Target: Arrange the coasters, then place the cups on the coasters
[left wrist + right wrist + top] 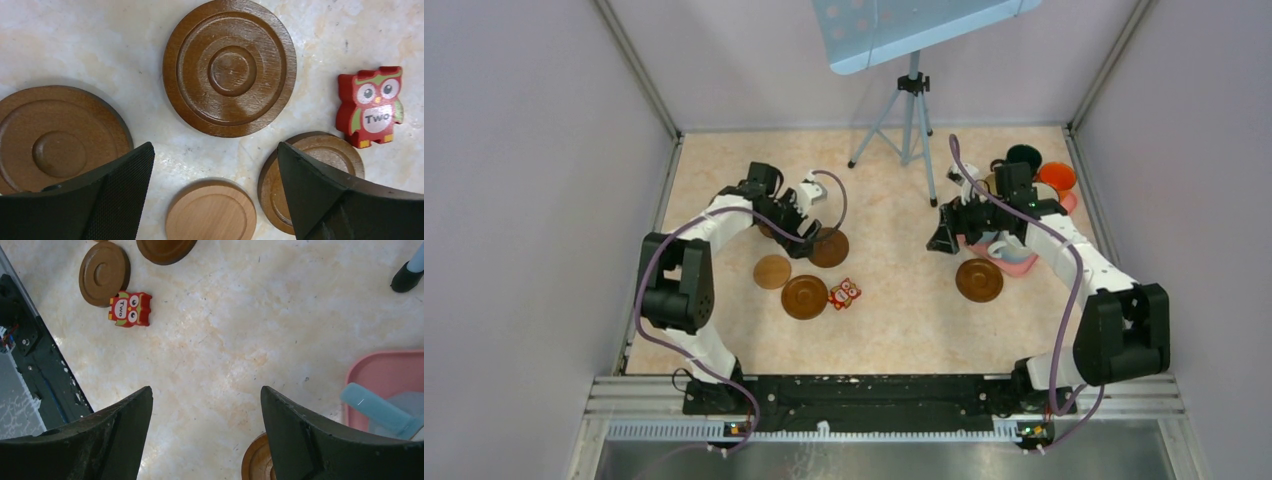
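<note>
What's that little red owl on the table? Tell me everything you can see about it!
The red owl is a small, flat block figure, painted and probably wooden. It has big white eyes, an orange beak, green brows and wings, yellow feet, and a pale belly with the word "Two" on it. It lies face up on the marbled table. Its feet are right beside a dark brown coaster, so close that they may touch. Nothing is holding it.

Round wooden coasters lie flat about the owl (pixel 844 293): a dark coaster (pixel 804 297) just left of it, a tan coaster (pixel 772 271) farther left, a second dark coaster (pixel 828 247) behind it and a third dark coaster (pixel 979 280) well to its right, with a dark mug (pixel 1024 155) and an orange mug (pixel 1056 176) upright far right.
</note>
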Controlling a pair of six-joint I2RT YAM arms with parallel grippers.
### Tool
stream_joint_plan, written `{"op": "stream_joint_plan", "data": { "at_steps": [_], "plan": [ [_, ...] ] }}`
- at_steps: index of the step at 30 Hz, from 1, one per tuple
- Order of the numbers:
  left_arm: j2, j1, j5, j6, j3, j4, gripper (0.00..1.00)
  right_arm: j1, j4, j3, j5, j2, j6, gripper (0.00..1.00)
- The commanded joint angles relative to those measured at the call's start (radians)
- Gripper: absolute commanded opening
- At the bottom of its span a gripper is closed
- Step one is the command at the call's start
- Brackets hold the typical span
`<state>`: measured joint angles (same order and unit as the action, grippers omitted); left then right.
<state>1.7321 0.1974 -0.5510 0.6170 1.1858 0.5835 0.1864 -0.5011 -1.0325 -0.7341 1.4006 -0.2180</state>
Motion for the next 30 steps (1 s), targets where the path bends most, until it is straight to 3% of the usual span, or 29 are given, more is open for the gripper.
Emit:
{"op": "stream_joint_plan", "data": {
  "at_steps": [1,10,22,30],
  "plan": [
    [-0.045,0.033,0.079,0.04,-0.017,-0.101,0.97,-0.009,0.042,0.034,0.004,-0.054,-0.04,0.78],
    [0.047,0.15,0.258,0.011,-0.003,-0.205,0.92,-0.009,0.084,0.068,0.04,-0.074,-0.02,0.78],
    [0.202,0.181,0.354,-0.052,0.095,-0.233,0.62,-0.012,0.103,0.076,0.06,-0.068,-0.02,0.78],
    [0.359,0.181,0.372,-0.132,0.267,-0.242,0.58,-0.013,0.104,0.079,0.074,-0.071,-0.022,0.78]
  ]
}}
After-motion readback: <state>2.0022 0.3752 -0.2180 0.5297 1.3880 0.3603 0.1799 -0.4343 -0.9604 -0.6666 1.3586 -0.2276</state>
